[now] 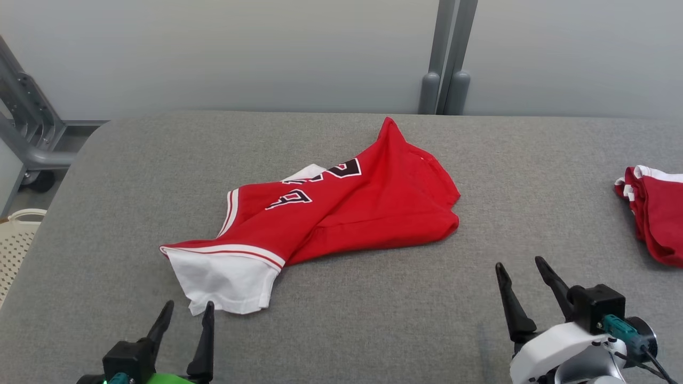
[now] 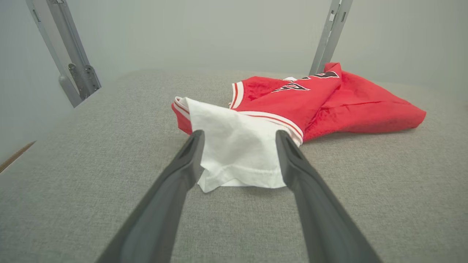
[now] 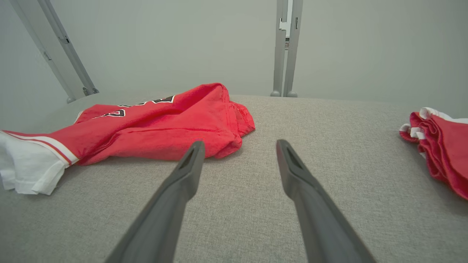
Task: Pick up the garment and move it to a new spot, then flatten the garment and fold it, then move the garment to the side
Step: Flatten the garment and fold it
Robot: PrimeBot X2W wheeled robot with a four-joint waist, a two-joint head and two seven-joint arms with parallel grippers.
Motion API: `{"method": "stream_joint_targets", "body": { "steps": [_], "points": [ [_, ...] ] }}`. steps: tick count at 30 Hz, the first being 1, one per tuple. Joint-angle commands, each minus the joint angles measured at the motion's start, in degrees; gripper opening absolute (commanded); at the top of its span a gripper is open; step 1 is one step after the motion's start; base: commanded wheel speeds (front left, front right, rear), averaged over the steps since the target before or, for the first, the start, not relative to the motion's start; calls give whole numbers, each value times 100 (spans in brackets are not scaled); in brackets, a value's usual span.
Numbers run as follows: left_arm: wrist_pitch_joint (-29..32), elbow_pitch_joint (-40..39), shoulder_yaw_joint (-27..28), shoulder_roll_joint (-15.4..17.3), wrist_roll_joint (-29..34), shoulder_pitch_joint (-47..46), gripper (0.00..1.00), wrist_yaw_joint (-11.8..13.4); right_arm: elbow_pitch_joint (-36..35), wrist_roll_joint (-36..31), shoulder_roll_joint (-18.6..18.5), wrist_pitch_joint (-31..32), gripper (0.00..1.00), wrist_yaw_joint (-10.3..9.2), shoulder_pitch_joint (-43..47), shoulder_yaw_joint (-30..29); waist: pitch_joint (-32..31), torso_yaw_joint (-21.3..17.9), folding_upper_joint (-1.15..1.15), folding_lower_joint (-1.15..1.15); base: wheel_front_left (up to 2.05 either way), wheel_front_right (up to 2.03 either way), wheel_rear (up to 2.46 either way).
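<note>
Table: grey fabric top, rounded far-left corner.
Red pile: bunched red cloth with white trim, at the table's right edge.
Posts: two grey uprights, side by side behind the far edge.
Basket: pale, perforated, left of the table.
Frame: slanted grey metal, dark wheel below.
Wall: plain pale grey.

A grey fabric table stands before a pale grey wall. Grey posts rise behind it. A white basket sits left.
</note>
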Motion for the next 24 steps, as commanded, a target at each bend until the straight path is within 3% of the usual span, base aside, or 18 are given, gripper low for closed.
{"method": "stream_joint_targets", "body": {
  "steps": [1,12,24],
  "points": [
    [128,71,-85,70,-30,10,100,-33,43,-112,-3,173,100,-5,-96,26,29,15,0,0,0,0,0],
    [908,1380,-369,234,-267,-1018,100,-103,603,-165,-208,1875,100,-4,-1304,120,594,45,0,0,0,0,0],
    [911,2243,-648,265,-627,-1769,100,-148,1259,-13,-427,2329,100,-5,-2366,360,969,128,0,0,0,0,0]
  ]
}}
